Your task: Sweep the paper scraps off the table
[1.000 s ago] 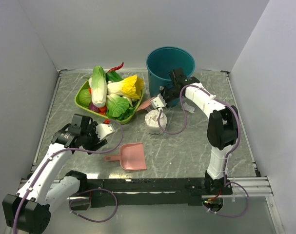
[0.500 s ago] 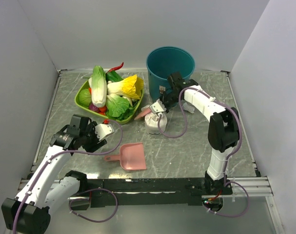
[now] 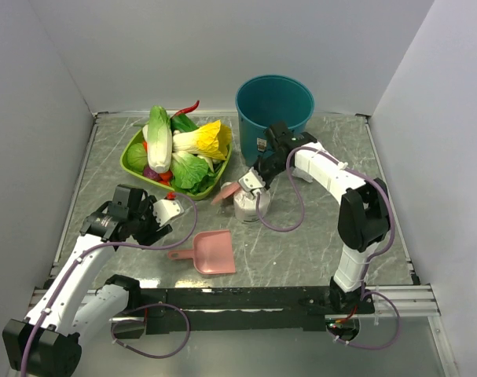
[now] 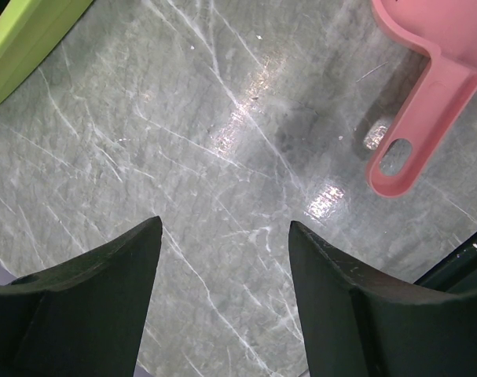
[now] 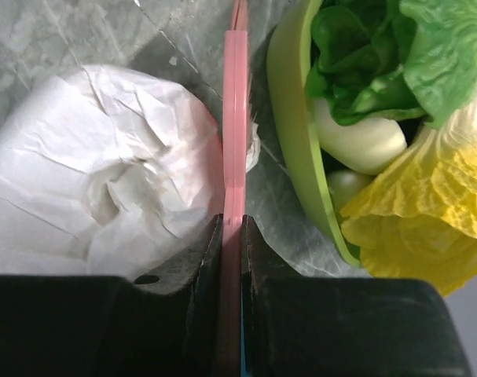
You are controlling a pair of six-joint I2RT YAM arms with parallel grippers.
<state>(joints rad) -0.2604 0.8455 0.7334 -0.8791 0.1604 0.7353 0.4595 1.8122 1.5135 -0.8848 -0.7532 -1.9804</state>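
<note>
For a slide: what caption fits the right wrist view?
Jaws shut on thin pink tool between tissue roll and green vegetable tray.

The table (image 3: 301, 236) is grey marble with pale veins. On its far left, a lime-green tray (image 5: 289, 118) holds green, white, yellow and red vegetables (image 3: 159, 137). The far bucket (image 3: 250, 118) is teal. The near dustpan (image 3: 213, 253) and the thin flat tool (image 5: 235, 118) are pink. The tissue roll (image 5: 97, 173) is white.
</note>
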